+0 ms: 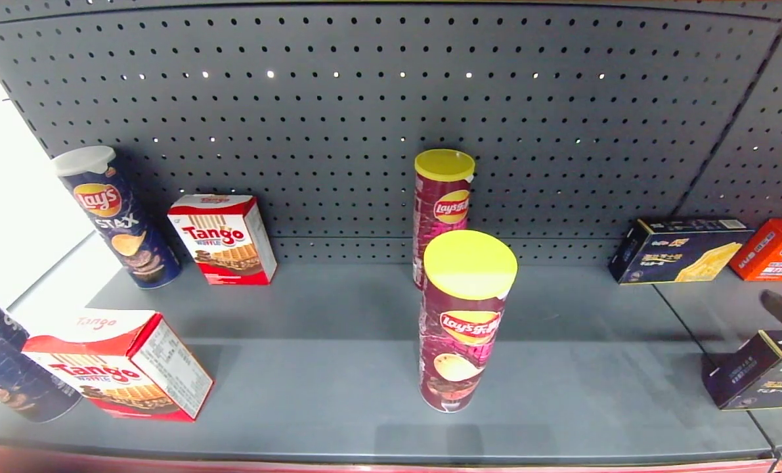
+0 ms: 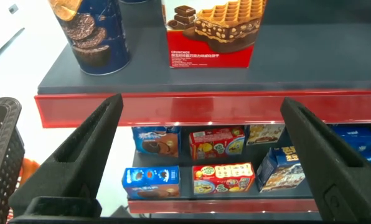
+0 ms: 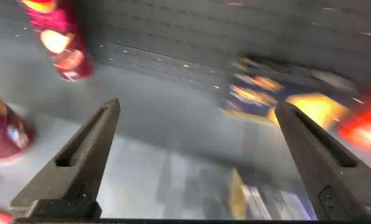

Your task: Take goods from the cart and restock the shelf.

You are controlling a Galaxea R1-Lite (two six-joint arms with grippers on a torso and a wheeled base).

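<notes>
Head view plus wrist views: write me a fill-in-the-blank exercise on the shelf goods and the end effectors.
1. The front maroon can and the rear maroon can both have ____ lids.
2. The blue can at the back has a ____ lid.
3. The front maroon can stands ____ on the shelf.
4. The left end effector and the right end effector are both ____.

Missing words: yellow; white; upright; open.
</notes>
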